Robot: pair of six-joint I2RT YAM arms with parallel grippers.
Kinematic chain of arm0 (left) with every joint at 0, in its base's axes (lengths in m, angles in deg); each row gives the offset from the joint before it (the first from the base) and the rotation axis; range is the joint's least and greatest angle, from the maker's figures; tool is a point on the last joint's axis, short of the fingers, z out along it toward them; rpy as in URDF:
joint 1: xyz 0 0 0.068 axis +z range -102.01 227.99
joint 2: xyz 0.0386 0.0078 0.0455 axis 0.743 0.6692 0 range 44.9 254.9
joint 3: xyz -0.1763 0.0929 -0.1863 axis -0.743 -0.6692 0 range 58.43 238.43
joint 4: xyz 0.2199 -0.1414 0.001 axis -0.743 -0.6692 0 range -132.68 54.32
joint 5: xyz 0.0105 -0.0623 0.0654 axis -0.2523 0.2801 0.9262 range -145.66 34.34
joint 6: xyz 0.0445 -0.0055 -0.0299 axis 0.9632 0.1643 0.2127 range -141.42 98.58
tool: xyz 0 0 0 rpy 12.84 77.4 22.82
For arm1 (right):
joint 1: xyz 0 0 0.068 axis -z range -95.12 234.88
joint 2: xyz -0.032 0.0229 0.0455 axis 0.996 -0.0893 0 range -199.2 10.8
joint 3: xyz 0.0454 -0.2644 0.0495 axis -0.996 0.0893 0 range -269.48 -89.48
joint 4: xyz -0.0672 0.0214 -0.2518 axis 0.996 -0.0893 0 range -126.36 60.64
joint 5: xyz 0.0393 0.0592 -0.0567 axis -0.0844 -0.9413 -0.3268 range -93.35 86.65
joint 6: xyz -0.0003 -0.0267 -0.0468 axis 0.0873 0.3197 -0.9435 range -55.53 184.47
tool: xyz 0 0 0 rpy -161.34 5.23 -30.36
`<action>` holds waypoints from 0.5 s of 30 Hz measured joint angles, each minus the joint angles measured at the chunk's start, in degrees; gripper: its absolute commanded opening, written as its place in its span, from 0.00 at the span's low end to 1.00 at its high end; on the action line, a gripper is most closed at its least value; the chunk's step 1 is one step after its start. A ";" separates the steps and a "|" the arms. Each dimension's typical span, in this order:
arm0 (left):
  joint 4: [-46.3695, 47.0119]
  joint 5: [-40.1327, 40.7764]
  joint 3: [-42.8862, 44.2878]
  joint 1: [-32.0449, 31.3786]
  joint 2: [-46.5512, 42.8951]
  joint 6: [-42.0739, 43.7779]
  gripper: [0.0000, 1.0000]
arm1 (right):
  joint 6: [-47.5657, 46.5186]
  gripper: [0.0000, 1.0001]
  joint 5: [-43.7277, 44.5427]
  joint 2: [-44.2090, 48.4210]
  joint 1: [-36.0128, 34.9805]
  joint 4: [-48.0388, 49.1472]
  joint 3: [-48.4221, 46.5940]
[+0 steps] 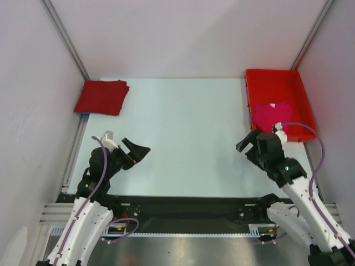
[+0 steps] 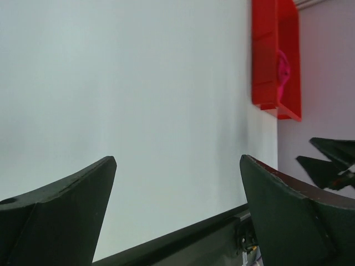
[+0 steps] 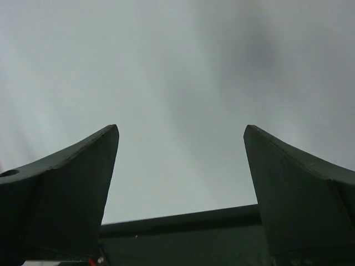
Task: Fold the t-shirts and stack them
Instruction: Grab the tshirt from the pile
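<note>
A crimson red t-shirt (image 1: 102,97) lies folded at the table's far left corner. A magenta-pink t-shirt (image 1: 271,115) lies crumpled in the red plastic tray (image 1: 288,83) at the far right, and shows again as a pink lump (image 2: 283,72) in the left wrist view. My left gripper (image 1: 138,149) hovers open over the near left of the table, nothing between its fingers. My right gripper (image 1: 247,143) stands open near the tray's front left corner, also with nothing in it. Both wrist views show wide-apart fingers (image 2: 72,205) over bare table.
The pale table top (image 1: 183,133) is walled by white panels on three sides. A metal rail (image 1: 72,160) runs along the left edge. The tray (image 2: 274,55) sits against the right wall. The right arm's fingers (image 2: 333,160) appear at the left wrist view's edge.
</note>
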 measured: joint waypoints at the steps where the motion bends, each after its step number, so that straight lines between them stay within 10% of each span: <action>1: -1.25 0.63 0.70 0.00 1.27 0.28 1.00 | -1.46 1.00 1.27 -4.09 1.07 -2.29 -3.58; 10: -3.15 1.73 6.56 0.00 3.45 2.73 1.00 | -16.65 0.99 -12.20 -33.64 26.43 -0.28 -29.18; 15: -3.56 -4.11 8.22 0.13 4.33 2.64 1.00 | -21.24 0.82 -16.65 -48.28 33.55 9.14 -40.15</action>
